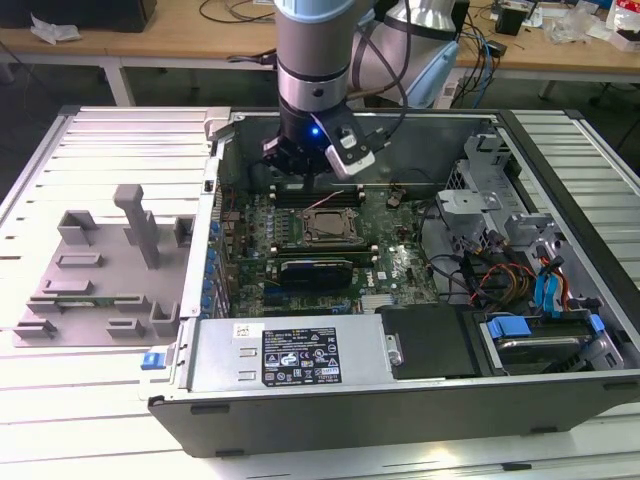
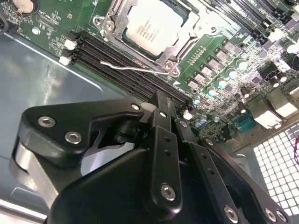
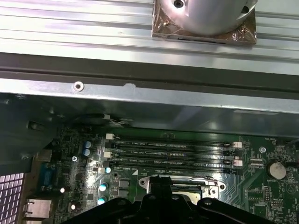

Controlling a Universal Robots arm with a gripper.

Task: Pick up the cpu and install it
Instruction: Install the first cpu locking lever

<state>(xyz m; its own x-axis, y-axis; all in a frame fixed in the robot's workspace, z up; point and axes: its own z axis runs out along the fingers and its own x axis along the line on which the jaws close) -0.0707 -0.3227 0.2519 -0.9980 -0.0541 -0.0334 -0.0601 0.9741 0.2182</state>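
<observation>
The cpu (image 1: 330,228) (image 2: 152,27), a silvery square chip, lies flat in the black socket on the green motherboard, with the metal frame (image 2: 184,39) around its edges. A thin wire lever (image 2: 133,69) runs along the socket's side. My gripper (image 1: 300,178) (image 2: 162,100) (image 3: 163,184) hangs just above the memory slots (image 2: 117,60) beside the socket, behind it in the exterior view. Its black fingers are shut together with nothing between them. It is close to the cpu and not touching it.
The open computer case (image 1: 400,115) surrounds the board. A dark expansion card (image 1: 315,270) lies in front of the socket, the power supply (image 1: 290,355) nearer still. Drive cages and cables (image 1: 520,290) fill the exterior view's right. A grey fixture plate (image 1: 100,270) lies at its left.
</observation>
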